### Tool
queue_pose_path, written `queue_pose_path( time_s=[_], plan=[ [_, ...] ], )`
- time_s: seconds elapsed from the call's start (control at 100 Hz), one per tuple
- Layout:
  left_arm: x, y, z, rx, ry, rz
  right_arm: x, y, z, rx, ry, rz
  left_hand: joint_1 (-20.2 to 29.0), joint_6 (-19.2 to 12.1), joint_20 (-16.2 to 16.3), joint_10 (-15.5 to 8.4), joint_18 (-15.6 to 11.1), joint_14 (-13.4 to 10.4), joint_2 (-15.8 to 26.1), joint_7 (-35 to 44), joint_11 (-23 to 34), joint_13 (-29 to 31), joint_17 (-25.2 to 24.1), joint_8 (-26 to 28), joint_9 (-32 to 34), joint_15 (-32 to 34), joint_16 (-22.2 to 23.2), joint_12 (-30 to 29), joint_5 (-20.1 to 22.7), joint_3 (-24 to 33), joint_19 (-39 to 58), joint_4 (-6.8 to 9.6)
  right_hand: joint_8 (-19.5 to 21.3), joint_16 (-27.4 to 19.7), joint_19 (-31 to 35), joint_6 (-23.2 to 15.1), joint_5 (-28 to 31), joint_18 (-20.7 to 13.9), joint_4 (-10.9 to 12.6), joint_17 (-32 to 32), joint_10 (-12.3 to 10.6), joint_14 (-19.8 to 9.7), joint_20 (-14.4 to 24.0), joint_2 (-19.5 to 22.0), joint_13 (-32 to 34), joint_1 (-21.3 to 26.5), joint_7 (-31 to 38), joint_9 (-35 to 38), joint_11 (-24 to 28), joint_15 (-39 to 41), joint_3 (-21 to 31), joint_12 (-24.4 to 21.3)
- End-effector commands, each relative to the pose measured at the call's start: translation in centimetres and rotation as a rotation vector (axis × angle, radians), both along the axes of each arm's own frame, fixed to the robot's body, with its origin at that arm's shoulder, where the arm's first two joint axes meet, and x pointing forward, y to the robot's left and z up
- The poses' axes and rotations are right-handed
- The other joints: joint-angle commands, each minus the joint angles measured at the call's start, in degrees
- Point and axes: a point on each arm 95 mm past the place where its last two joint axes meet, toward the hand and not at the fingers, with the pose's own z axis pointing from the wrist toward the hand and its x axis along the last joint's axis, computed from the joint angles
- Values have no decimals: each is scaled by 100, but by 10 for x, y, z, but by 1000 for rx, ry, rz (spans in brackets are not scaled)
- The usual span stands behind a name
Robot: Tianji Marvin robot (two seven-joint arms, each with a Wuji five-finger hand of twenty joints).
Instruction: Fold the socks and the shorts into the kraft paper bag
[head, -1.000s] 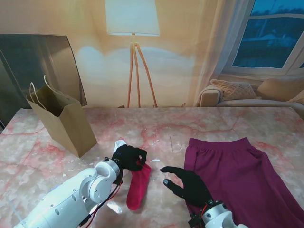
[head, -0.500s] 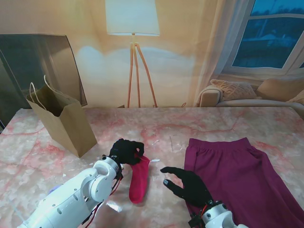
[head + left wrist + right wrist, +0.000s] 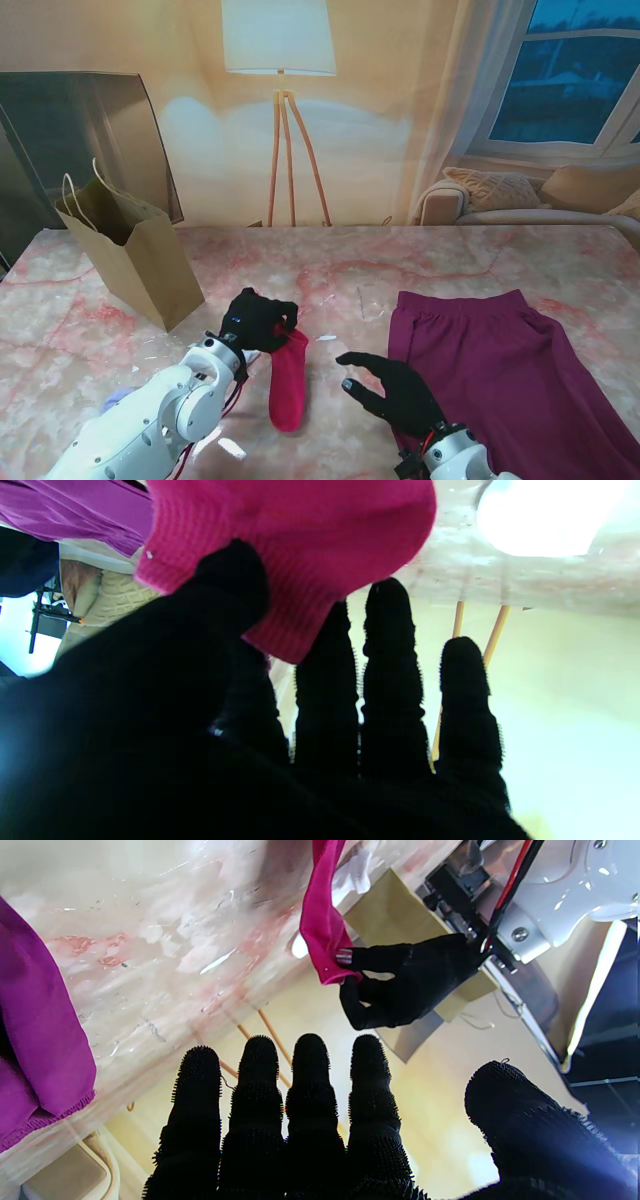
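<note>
Pink sock [image 3: 289, 385] hung from left hand [image 3: 258, 318], thumb and fingers pinched on its far end; long axis ran near-to-far, free end pointing toward me, resting on marble table [image 3: 470, 265]. Right hand [image 3: 395, 388] hovered spread, empty, between sock and magenta shorts [image 3: 500, 365] lying flat at right. Kraft paper bag [image 3: 135, 255] stood upright, open, far left; bare table between. Versus half second earlier: left hand shifted slightly left, sock hung straighter.

Left hand [image 3: 257, 318] pinched shut; right hand [image 3: 398, 388] spread.
</note>
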Motion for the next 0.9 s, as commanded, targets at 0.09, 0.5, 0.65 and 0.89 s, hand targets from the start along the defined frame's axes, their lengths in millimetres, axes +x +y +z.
queue_pose_path(
  time_s=[0.09,0.5,0.65,0.89],
  plan=[
    [-21,7,-12,-29,-9,16,-2,3,-2,3,6,6,171,-16,117,-144,129,53,-309,339,-65,-2,-81,41,198,201,106,124,59,30,121,-272,77,111,165,-150,46,-23,-243,24,-102,13,215,-46,48,23,80,102,83,71,71,73],
    [-38,13,-18,-28,-62,18,0,7,-3,5,7,22,85,-87,118,-338,59,-16,-611,365,144,-77,4,1022,204,384,417,534,106,-165,155,-390,77,113,169,-151,51,-34,-243,35,-100,12,215,-37,56,25,80,101,81,74,58,75],
    [-33,11,-17,-46,-72,23,0,7,-3,5,7,21,201,-82,115,-303,46,16,-538,31,120,-33,67,1888,144,427,522,567,-308,-182,178,-339,75,113,169,-151,39,-37,-242,33,-101,12,214,-39,56,29,74,101,80,74,58,74],
    [-31,8,-16,-26,-54,0,1,7,-4,7,13,19,306,2508,-9,-542,-146,-126,-246,-4538,357,-157,13,-1000,-241,127,615,682,-1177,-273,-79,-218,76,113,172,-139,41,-37,-242,34,-95,18,215,-39,53,33,76,98,77,73,59,74]
  ],
)
